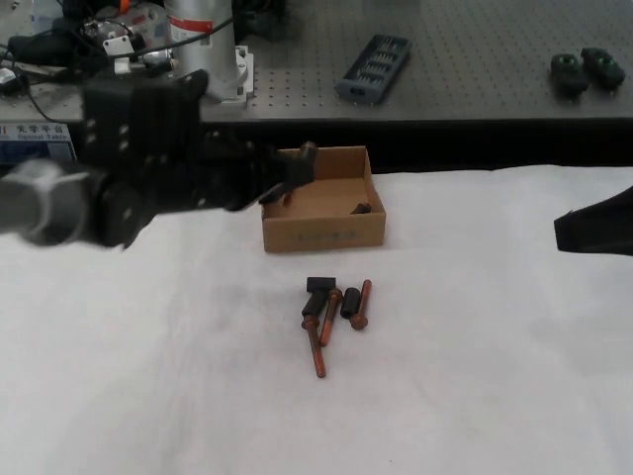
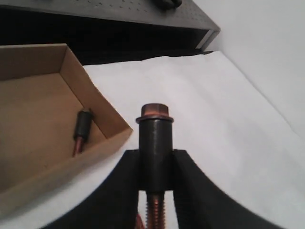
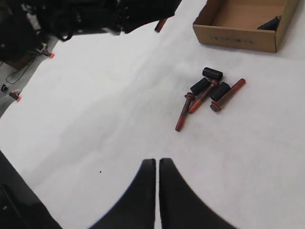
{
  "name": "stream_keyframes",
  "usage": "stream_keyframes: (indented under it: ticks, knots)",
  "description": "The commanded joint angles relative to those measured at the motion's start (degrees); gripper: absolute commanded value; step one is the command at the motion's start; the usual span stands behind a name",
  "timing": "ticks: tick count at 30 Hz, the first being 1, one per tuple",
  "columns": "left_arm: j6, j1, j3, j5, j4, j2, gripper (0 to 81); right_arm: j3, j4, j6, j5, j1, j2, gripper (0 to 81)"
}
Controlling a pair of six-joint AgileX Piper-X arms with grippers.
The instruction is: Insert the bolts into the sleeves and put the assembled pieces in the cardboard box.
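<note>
left gripper (image 2: 156,174): closed on a sleeve (image 2: 155,143) — your fingers (image 2: 119,191) clamp it from both sides.
held part: a bolt (image 2: 154,112) runs through that sleeve. Its copper flanged head sits at one end, and the threaded shank sticks out the other end between the fingers.
held part position: raised off the cloth at the left side of the cardboard box (image 1: 321,236), near its far corner. It's just outside the wall.
cardboard box: open top, sitting on the white cloth (image 1: 475,376) beyond the loose parts and apart from them.
in the box: one assembled piece (image 2: 82,128), a sleeve on a bolt, lying flat on the box floor close to the right-hand wall.
loose bolts (image 3: 183,112): three, flat on the cloth in one cluster in front of the box.
loose sleeves (image 3: 212,74): three in the same cluster, touching or just beside the bolts. You can't tell whether any sits on a shank.
right gripper (image 3: 157,191): fingers pressed together with nothing between them — it hovers over bare cloth, well apart from the cluster, at the right edge of your high view.
behind the cloth: a dark perforated plate (image 1: 475,59) with a ribbed tray (image 1: 376,64) on it.
</note>
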Motion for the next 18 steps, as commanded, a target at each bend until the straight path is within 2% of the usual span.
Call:
stream_keyframes:
  ticks: [1,8,13,15,18]
  knots:
    - [3.2,1.0,-14.0,0.9,3.6,10.2,0.6,-0.3,0.3,-1.2,0.8,-0.4,-0.5,2.8]
    - [4.0,1.9,-31.8,0.4,12.0,23.8,0.6,-0.3,0.3,-2.2,1.8,-0.4,-0.5,2.8]
    - [6.4,1.8,-38.7,0.4,18.2,29.0,0.1,-0.3,0.3,-2.2,2.0,-0.4,-0.5,2.8]
    - [7.4,1.8,-39.9,-1.5,20.2,30.1,4.1,-0.3,0.3,-2.2,2.0,-0.4,-0.5,2.8]
    - [7.9,1.8,-40.0,-4.3,21.3,30.6,16.5,-0.3,0.3,-2.2,2.0,-0.4,-0.5,2.8]
